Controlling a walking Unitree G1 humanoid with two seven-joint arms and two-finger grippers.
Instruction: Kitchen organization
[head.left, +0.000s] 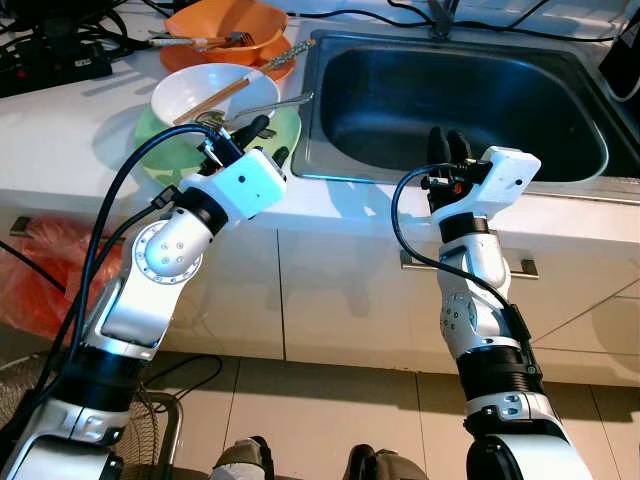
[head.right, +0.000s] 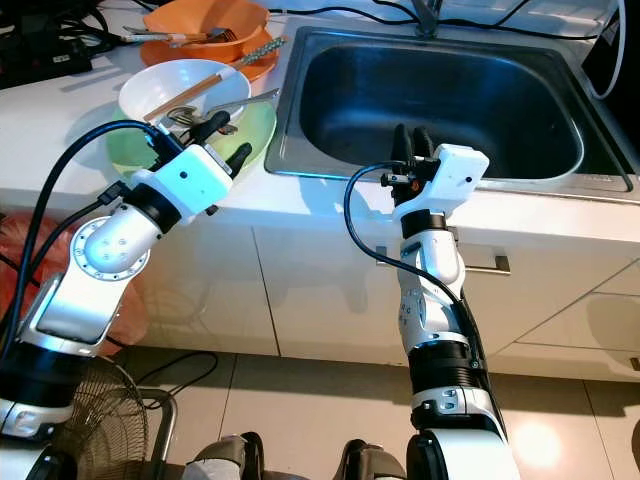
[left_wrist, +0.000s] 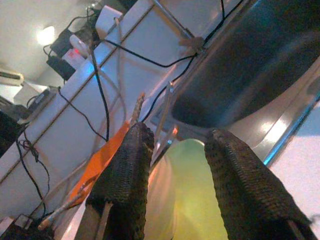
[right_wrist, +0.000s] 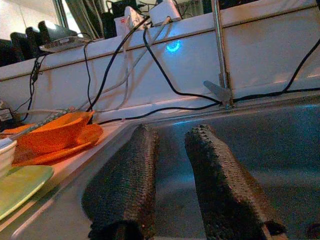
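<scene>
- Dishes stacked on the white surface (head.left: 60, 140), all on the robot's left of the rectangular stainless steel sink (head.left: 455, 100).
- White round bowl (head.left: 205, 95) resting on a pale green round plate (head.left: 285, 130), just beside the sink's left rim; wooden chopsticks (head.left: 215, 100) and a metal fork (head.left: 265, 107) lying across the bowl.
- Orange bowl (head.left: 228, 22) on an orange plate (head.left: 275, 68) farther back from the sink's left corner, with cutlery laid in it.
- Left pincer (head.left: 268, 142) poised over the green plate's near edge, close to the sink's left rim; black fingers (left_wrist: 125, 185) moderately parted, nothing between them, green plate seen through the gap in the left wrist view.
- Right pincer (head.left: 448, 145) raised at the sink's front rim, pointing into the basin; fingers (right_wrist: 220, 185) a narrow gap apart, holding nothing.
- Black cables (right_wrist: 165, 80) trailing along the white wall behind the sink, near the metal tap (right_wrist: 220, 55).
- White cabinet front with a metal drawer handle (head.left: 525, 268) below the sink.
- Orange plastic bag (head.left: 45, 275) down on the left of the sink cabinet, a wire fan guard (head.right: 110, 425) near the tiled floor (head.left: 330, 410).
</scene>
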